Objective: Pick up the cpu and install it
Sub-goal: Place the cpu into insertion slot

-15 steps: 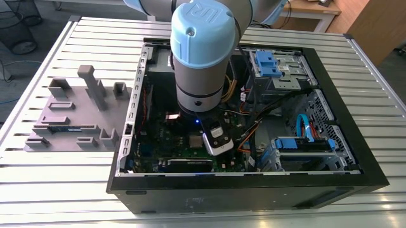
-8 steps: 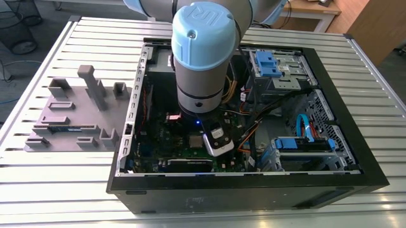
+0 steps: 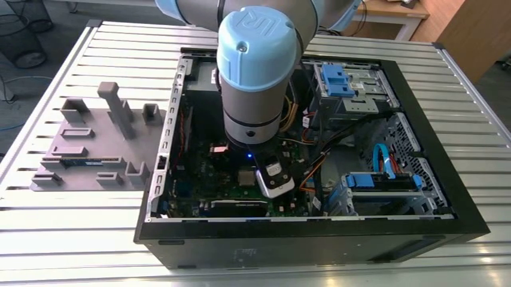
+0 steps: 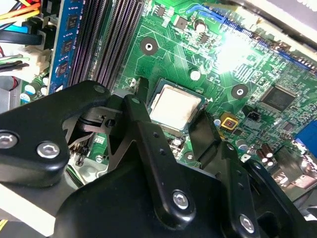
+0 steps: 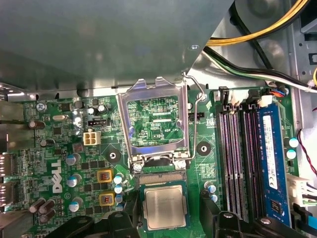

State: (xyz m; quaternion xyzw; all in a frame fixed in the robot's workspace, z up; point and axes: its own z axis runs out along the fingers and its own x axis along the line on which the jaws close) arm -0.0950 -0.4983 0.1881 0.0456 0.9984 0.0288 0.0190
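The cpu (image 5: 165,207) (image 4: 173,105), a small square chip with a silver top, lies flat in the socket on the green motherboard (image 5: 64,148). My gripper (image 5: 168,206) (image 4: 171,113) hovers right over it, open. One black finger (image 5: 130,207) stands on each side of the chip, a little apart from its edges. The metal socket frame (image 5: 156,94) is flipped up beside the chip, with its wire lever (image 5: 198,106) raised. In the exterior view my arm (image 3: 251,89) reaches down into the open computer case (image 3: 431,149).
Dark memory slots (image 5: 233,153) and a blue memory stick (image 5: 272,158) run beside the socket. Yellow and black cables (image 5: 257,29) hang close by. A grey tray (image 3: 96,149) with upright holders sits on the slatted table at the exterior view's left. Blue drive brackets (image 3: 343,81) sit in the case's right part.
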